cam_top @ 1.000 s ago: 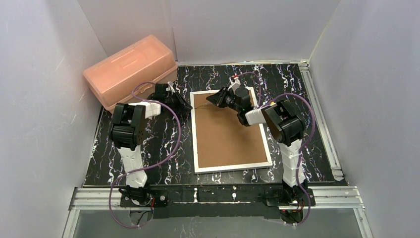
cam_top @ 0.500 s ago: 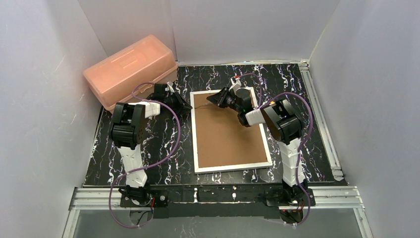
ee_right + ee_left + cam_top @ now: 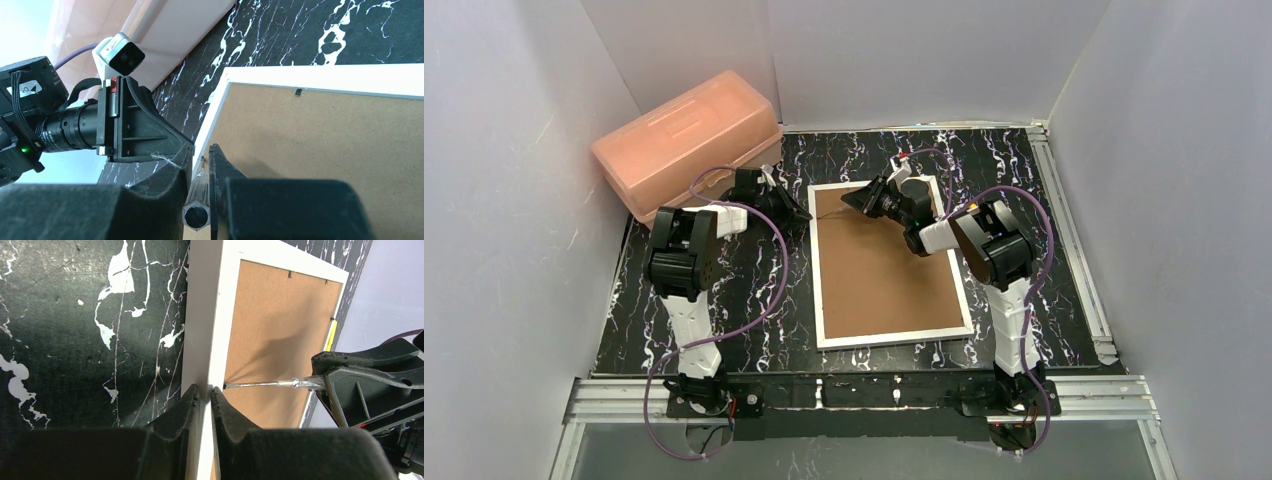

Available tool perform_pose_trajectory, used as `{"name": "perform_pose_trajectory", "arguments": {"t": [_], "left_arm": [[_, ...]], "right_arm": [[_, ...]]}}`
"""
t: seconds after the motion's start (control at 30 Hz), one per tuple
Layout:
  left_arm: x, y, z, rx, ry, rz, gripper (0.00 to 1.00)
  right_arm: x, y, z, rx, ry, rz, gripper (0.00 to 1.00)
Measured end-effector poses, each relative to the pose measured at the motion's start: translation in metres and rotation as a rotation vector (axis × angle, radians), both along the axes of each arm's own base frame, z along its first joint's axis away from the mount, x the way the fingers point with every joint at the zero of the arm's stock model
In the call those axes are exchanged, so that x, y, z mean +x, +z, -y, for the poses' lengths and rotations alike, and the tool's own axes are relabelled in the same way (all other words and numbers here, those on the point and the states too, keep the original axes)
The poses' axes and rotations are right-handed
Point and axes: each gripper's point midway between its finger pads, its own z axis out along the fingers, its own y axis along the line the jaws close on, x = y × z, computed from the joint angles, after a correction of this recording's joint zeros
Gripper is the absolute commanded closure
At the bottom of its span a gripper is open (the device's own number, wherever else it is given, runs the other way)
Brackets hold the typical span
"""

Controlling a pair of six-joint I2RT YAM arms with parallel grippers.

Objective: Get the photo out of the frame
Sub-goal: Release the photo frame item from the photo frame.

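Observation:
The frame (image 3: 886,265) lies face down on the black marbled table, brown backing board (image 3: 275,330) up inside a thin white border (image 3: 207,315). The photo is hidden beneath the board. My left gripper (image 3: 205,389) is shut, its fingertips against the outer edge of the frame's left side, near the far left corner. My right gripper (image 3: 201,150) is shut on a clear-handled screwdriver (image 3: 197,207). The screwdriver's thin shaft (image 3: 260,384) reaches across the board, and its tip touches the inner edge of the left border just beside my left fingers.
A pink plastic box (image 3: 686,143) stands at the far left, close behind the left arm. Small black retaining tabs (image 3: 298,91) sit along the board's far edge. White walls close in the table on three sides, and a metal rail (image 3: 1064,230) runs along the right.

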Motion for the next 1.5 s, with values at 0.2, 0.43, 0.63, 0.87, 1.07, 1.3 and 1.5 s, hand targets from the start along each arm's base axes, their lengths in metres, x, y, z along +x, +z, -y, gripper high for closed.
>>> {"name": "perform_pose_trajectory", "arguments": {"t": [0.2,0.43,0.63,0.87,1.07,1.3,1.5], "left_arm": [[0.0,0.0,0.0,0.0,0.0,0.0,0.92],[0.0,0.0,0.0,0.0,0.0,0.002,0.92],[0.001,0.0,0.0,0.0,0.0,0.003,0.92],[0.001,0.0,0.0,0.0,0.0,0.004,0.92],[0.001,0.001,0.0,0.0,0.001,0.005,0.93],[0.001,0.001,0.0,0.0,0.001,0.006,0.93],[0.001,0.001,0.0,0.0,0.001,0.006,0.93]], "right_arm": [[0.0,0.001,-0.001,0.0,-0.005,0.002,0.99],[0.003,0.002,-0.003,0.001,-0.012,0.015,0.99],[0.005,0.002,-0.003,0.025,-0.021,0.019,0.99],[0.007,0.002,-0.003,0.029,-0.027,0.02,0.99],[0.009,0.005,-0.006,0.004,-0.029,0.028,0.99],[0.012,0.017,-0.018,-0.061,-0.035,0.085,0.99],[0.014,0.028,-0.031,-0.137,-0.046,0.148,0.99]]}}
